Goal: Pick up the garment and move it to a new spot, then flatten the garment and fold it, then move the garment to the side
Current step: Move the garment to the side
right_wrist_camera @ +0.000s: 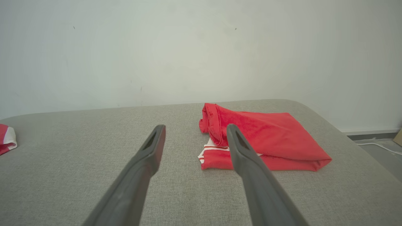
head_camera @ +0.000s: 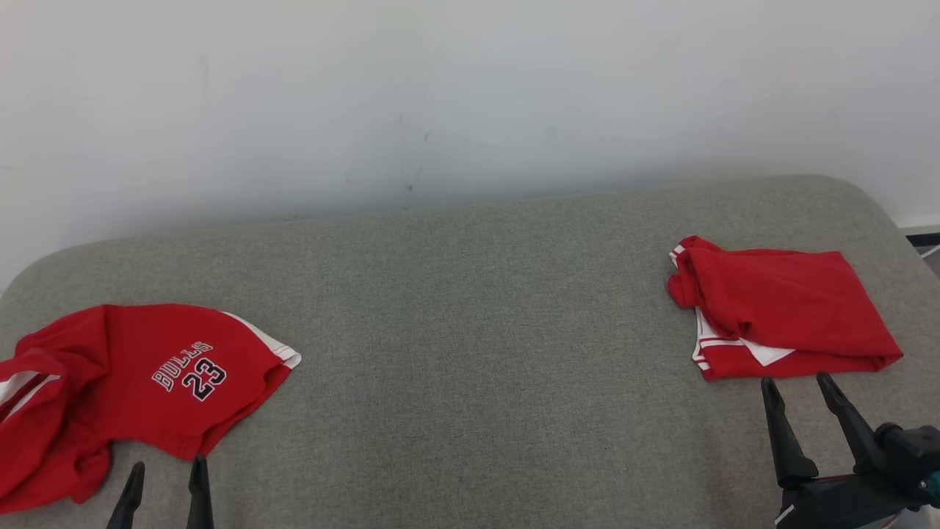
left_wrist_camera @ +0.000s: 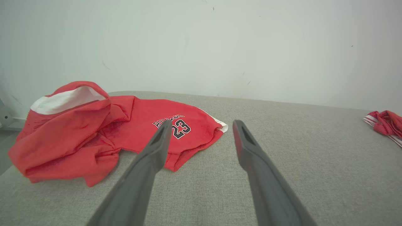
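The left end effector (head_camera: 168, 461), spread, hovers by the crumpled jersey (head_camera: 147, 375); the right end effector (head_camera: 794, 378), spread, by the folded garment (head_camera: 786, 308).

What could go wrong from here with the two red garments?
The crumpled jersey is bunched at the left edge of the cushion; a shallow pinch by the open left gripper might catch one layer or drag it off. The open right gripper sits near the folded garment and could snag its fold.
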Controlling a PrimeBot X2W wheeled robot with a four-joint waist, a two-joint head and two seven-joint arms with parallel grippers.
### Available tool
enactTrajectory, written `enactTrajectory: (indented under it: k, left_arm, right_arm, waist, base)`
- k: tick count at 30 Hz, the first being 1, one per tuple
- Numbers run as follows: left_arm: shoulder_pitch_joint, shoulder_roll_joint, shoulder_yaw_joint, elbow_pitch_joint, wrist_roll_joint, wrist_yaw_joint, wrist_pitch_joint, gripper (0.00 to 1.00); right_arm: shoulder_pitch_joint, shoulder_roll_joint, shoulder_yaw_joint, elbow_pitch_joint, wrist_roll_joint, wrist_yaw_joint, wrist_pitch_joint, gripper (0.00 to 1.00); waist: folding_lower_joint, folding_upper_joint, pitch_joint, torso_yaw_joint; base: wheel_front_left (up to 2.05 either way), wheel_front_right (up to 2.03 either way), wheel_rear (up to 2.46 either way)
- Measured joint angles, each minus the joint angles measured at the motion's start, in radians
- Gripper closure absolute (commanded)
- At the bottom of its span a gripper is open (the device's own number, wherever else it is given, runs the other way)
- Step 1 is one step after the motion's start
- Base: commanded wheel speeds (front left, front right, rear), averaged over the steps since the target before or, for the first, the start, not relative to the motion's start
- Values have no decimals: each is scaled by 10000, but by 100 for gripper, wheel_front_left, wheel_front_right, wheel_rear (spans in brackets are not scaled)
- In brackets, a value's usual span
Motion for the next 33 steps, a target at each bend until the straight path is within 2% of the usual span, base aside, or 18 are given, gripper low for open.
enactTrajectory:
  k: [14, 33]
  left_arm:
    - [-97, -35, -69, 23, 104, 10, 0, 0]
    - [-43, -23, -105, 44, 115, 8, 0, 0]
  right_arm:
    - [285, 245, -514, -270, -849, 0, 0, 0]
    - [496, 594, -736, -305, -1208, 15, 0, 0]
  waist:
    - [0, 0, -90, 251]
    - [0, 0, -322, 432]
  base:
    - [0, 0, 0]
    - [0, 0, 0]
